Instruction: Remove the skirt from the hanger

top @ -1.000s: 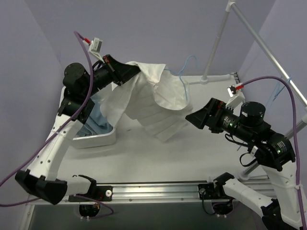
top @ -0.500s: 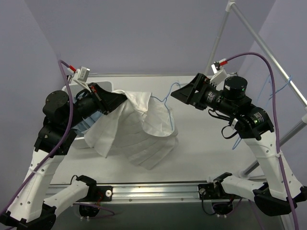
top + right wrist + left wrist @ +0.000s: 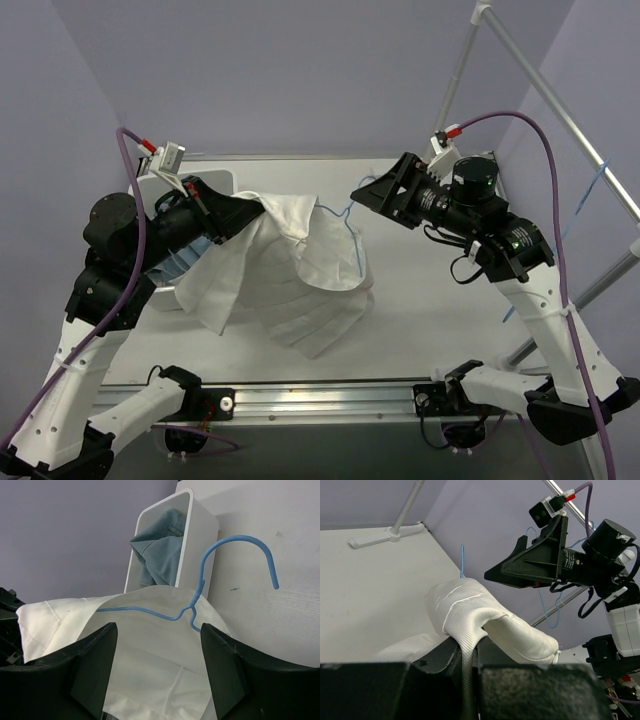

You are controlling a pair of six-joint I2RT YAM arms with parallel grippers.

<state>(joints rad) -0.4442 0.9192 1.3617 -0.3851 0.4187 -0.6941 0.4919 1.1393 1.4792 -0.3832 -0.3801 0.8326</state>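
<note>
Above the table (image 3: 430,300) my left gripper (image 3: 248,208) pinches the white pleated fabric skirt (image 3: 300,270); my right gripper (image 3: 362,193) stands wide near the thin blue wire hanger (image 3: 240,537) inside it. I fear the hanger slips aside on closing.

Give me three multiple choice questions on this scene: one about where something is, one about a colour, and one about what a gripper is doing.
1. Where does the blue garment lie?
A) in the white bin
B) on the floor
C) on a chair

2. What colour is the hanger?
A) red
B) blue
C) black

3. What is the left gripper doing?
A) hanging open
B) shut on the hanger
C) shut on the skirt

Answers:
1 A: the right wrist view shows it crumpled inside the bin.
2 B: its hook and wire are blue.
3 C: the left wrist view shows white fabric pinched between its jaws.
</note>
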